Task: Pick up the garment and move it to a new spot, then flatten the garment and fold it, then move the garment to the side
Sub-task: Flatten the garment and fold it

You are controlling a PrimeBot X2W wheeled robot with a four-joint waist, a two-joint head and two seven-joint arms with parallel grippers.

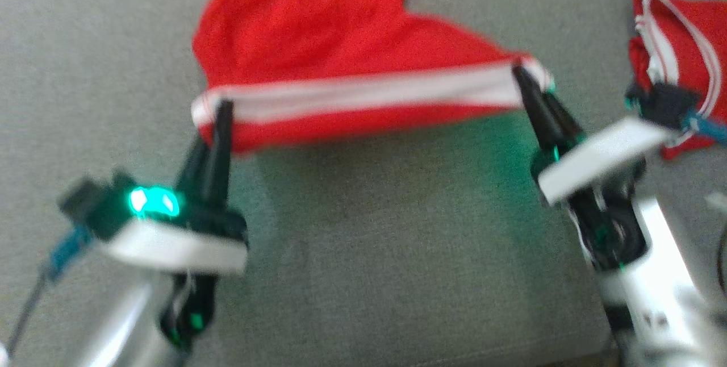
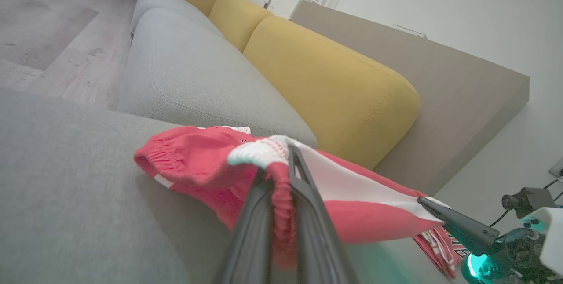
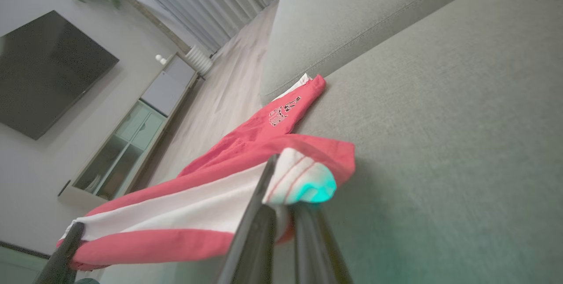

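— Red shorts (image 1: 318, 32): where were they?
— Stretched over grey sofa seat (image 1: 369, 242), white-striped edge taut between claws.
— Claw states?
— Left claw (image 1: 224, 107) was clamped on one end, right claw (image 1: 519, 73) on the other.

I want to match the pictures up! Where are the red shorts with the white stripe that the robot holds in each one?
Head view: the red fabric shorts with a white stripe span the top middle.
Left wrist view: lower middle, running right.
Right wrist view: centre down to lower left.
Shared landmark: the grey fabric sofa cushion under them in every view.
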